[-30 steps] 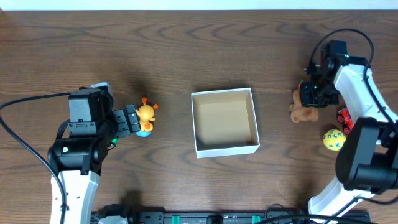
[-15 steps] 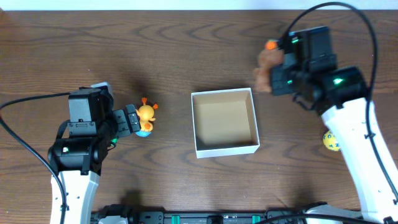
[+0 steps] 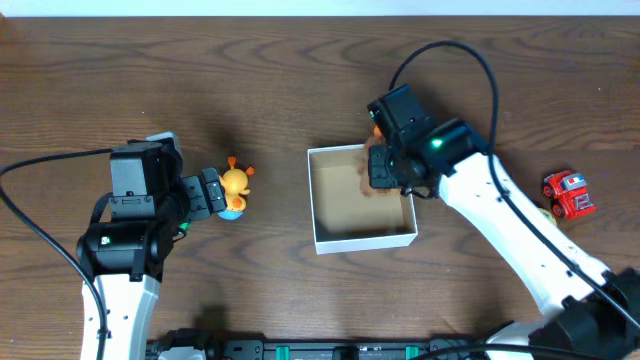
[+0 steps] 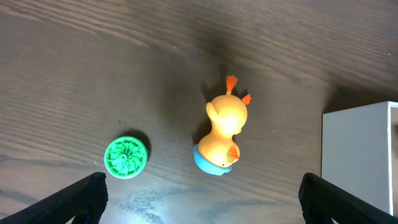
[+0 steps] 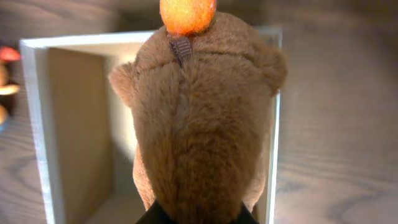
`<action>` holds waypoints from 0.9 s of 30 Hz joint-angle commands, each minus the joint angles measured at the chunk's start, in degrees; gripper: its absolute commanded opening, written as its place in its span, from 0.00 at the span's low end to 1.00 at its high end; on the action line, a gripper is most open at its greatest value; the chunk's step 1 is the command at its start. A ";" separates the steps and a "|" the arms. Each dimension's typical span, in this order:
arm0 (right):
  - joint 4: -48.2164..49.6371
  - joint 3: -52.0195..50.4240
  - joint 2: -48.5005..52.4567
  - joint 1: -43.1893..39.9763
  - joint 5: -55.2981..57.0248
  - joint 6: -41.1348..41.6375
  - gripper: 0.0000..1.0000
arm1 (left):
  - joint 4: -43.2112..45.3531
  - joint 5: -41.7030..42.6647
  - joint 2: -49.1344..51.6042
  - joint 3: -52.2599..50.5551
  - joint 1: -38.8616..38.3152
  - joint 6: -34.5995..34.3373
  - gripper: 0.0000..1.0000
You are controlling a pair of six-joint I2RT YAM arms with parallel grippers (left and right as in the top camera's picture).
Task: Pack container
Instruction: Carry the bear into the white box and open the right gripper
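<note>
The container [image 3: 320, 243], a square white box with a tan inside, sits mid-table. My right gripper [image 3: 385, 168] is shut on a brown plush toy [image 5: 202, 124] with an orange tip [image 5: 187, 14] and holds it over the box's right part [image 5: 37, 124]; seen from overhead, the plush is partly hidden under the gripper. An orange duck toy [image 3: 235, 185] on a blue base stands left of the box. My left gripper [image 3: 215, 193] is open just left of the duck [image 4: 222, 130], its fingertips [image 4: 84, 194] wide apart. A green disc [image 4: 126, 157] lies beside the duck.
A red toy car [image 3: 568, 193] lies at the right of the wooden table. Black cables run from both arms across the table's left and upper right.
My right gripper carried the brown plush from the right side of the table leftward to above the box. A yellow ball seen earlier at the right is now hidden. The left arm has not moved.
</note>
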 commanded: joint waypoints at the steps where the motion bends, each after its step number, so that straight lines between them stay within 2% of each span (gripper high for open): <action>1: 0.20 -1.75 1.64 0.42 -0.02 3.15 0.01 | -0.07 0.17 -0.02 1.16 0.20 -0.55 0.98; 6: 1.38 -2.56 5.18 0.31 0.22 2.45 0.01 | 0.09 0.17 -0.02 1.14 0.20 -0.55 0.98; 8: 2.47 -2.56 6.73 0.13 0.37 1.79 0.05 | 0.11 0.17 -0.02 1.14 0.20 -0.55 0.98; 10: 3.93 -2.56 8.44 -0.04 0.72 1.79 0.19 | 0.11 0.17 -0.02 1.14 0.20 -0.55 0.98; 16: 5.62 -2.56 13.16 -0.35 1.46 1.81 0.29 | 0.11 0.17 -0.02 1.14 0.20 -0.55 0.98; 18: 5.84 -2.56 13.62 -0.35 2.25 1.73 0.41 | 0.11 0.17 -0.02 1.14 0.20 -0.55 0.98; 27: 4.17 3.04 9.27 -0.44 2.38 -5.31 0.55 | 0.13 0.17 -0.02 1.14 0.20 -0.52 0.98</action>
